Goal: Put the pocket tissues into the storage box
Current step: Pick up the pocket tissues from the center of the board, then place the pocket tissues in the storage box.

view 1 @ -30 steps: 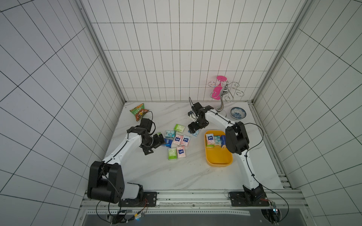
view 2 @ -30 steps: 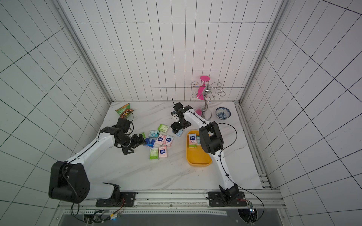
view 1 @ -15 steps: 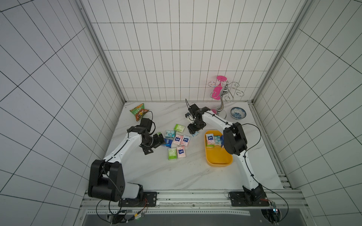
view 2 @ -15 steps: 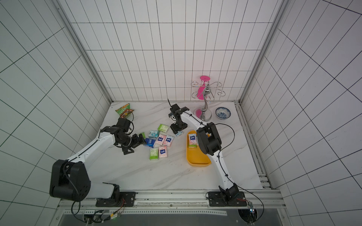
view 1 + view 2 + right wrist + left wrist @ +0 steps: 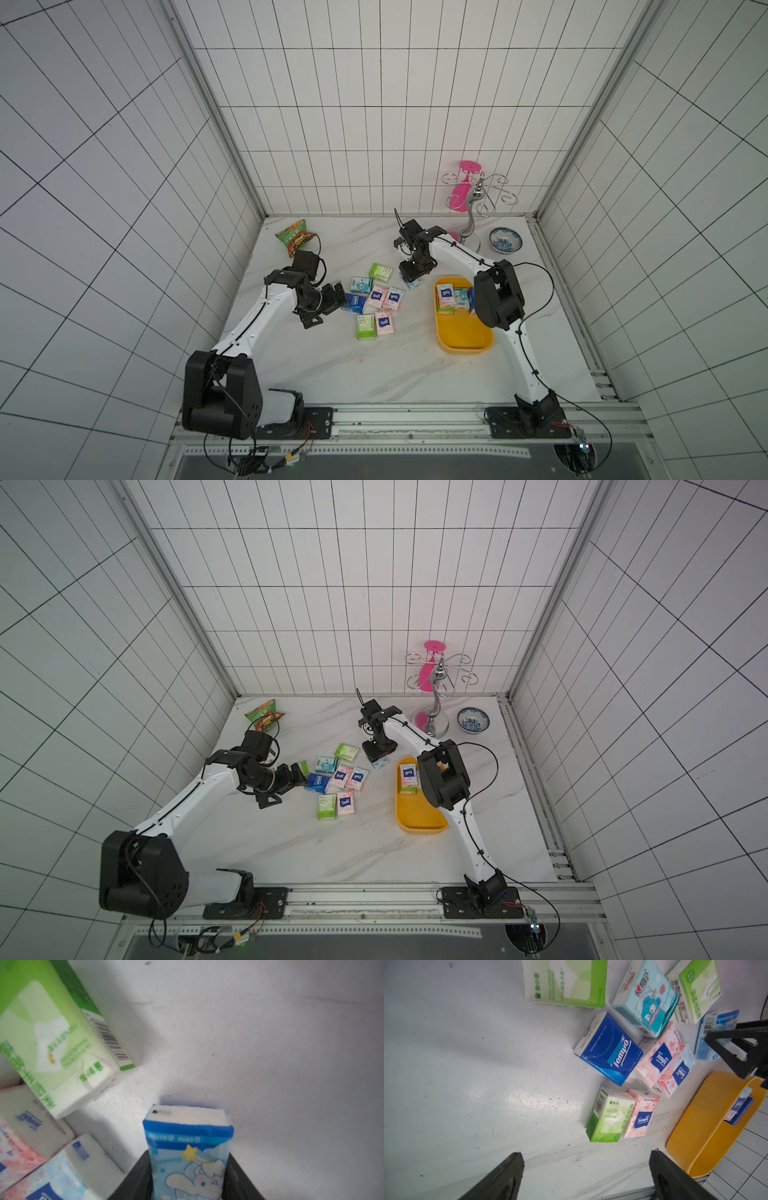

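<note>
Right arm (image 5: 496, 297) elbow covers the storage box (image 5: 463, 338) at its far right; packets inside only partly seen. Pocket tissues (image 5: 376, 297) mostly clustered on the table (image 5: 332, 374), left of the box. Left gripper (image 5: 585, 1154) jaws wide, near dark blue packet (image 5: 609, 1049). Right gripper (image 5: 189, 1176) jaws pressed against both sides of light-blue packet (image 5: 189, 1147), its lower end cut off.

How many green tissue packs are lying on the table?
3 green packs: one by the left pincer, one farthest back, one nearest the front. Others may be hidden.

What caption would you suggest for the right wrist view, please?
Right gripper clasps a blue cartoon tissue pack over the white table, near a green pack.
</note>
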Available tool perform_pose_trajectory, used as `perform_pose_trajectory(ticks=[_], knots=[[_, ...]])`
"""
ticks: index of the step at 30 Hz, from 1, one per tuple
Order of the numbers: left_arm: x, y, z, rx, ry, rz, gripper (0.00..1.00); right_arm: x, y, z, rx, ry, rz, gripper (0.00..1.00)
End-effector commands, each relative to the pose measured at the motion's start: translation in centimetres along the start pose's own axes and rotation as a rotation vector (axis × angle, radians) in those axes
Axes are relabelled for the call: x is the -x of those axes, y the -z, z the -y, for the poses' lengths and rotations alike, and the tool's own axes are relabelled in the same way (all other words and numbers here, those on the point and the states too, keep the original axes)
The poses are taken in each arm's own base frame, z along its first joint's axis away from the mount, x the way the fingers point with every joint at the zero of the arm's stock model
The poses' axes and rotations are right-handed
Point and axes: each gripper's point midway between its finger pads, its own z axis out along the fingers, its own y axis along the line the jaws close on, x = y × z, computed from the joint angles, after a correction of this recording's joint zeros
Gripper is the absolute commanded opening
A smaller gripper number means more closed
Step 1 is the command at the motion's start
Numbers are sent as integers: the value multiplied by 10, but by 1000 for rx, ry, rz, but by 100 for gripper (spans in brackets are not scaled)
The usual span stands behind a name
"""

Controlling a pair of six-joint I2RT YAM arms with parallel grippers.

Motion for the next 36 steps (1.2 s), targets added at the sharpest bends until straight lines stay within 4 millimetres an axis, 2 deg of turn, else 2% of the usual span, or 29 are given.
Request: perform_pose_trajectory(ticks=[1,7,11,16,21,25,30,33,36], knots=[[1,2,2,-20,-10,14,98,15,36,-8,29,-60,67,49],[4,2,12,-66,5,18,97,10,84,-17,78,-155,130,47],[2,2,18,-80,-5,20,97,-6,111,-11,60,-219,148,47],[-9,-2,29,-80,-40,18,97,-40,139,12,14,-328,141,47],[-16,-8,38,-97,-57,14,98,-89,158,38,-63,-426,117,47],[-18,-12,46,-102,-80,9,97,-129,164,53,-124,-464,78,47],[-18,-15,54,-108,-101,7,97,-167,155,67,-152,-532,24,47],[-18,-17,55,-107,-103,7,97,-175,142,73,-150,-554,1,47],[-18,-17,55,-107,-111,3,97,-172,129,78,-136,-557,-23,47]])
